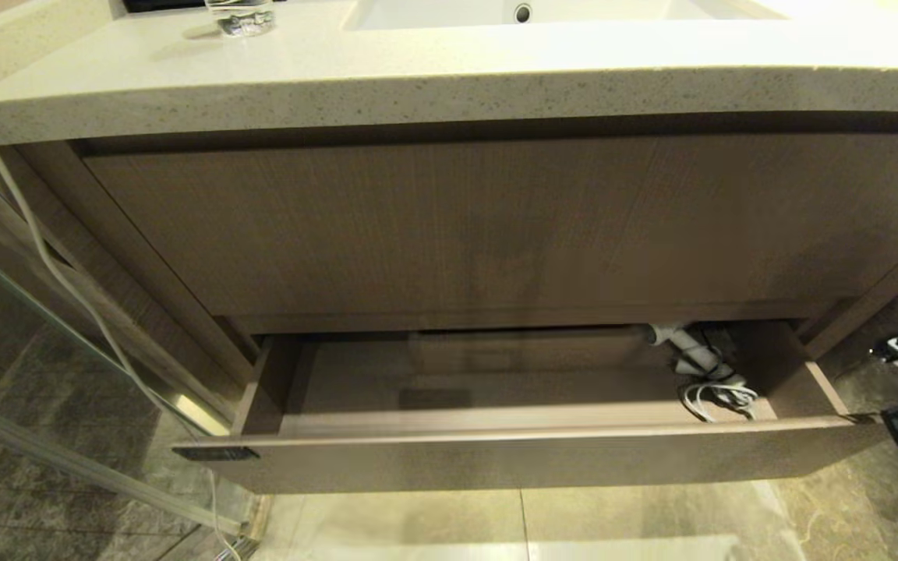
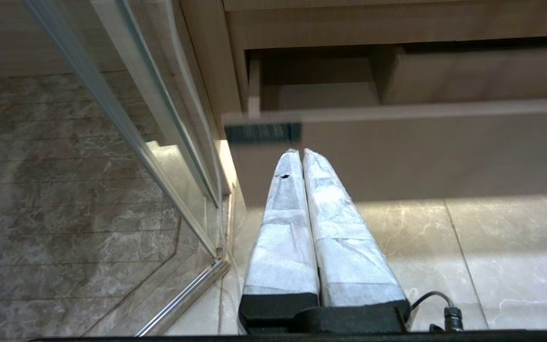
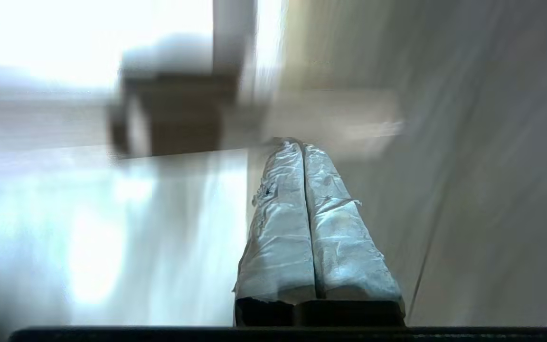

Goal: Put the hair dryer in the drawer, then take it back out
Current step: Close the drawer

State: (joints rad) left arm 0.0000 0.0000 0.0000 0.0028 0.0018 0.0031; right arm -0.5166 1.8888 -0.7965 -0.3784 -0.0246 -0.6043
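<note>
You have the wide, shallow light-wood drawer [image 1: 542,460] pulled open beneath the speckled pale stone countertop [image 1: 449,93]. On its floor, at the right end, lies the small white hair dryer [image 1: 687,351], its bundled white cord [image 1: 722,393] just in front (barrel end half under the cabinet). A clear glass [image 1: 238,17] stands on the countertop.

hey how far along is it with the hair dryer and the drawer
Done: the hair dryer lies inside the open drawer, at its right end. In hand: nothing; the right gripper is shut and empty, the left gripper shut and idle. Left: taking the dryer back out.
</note>
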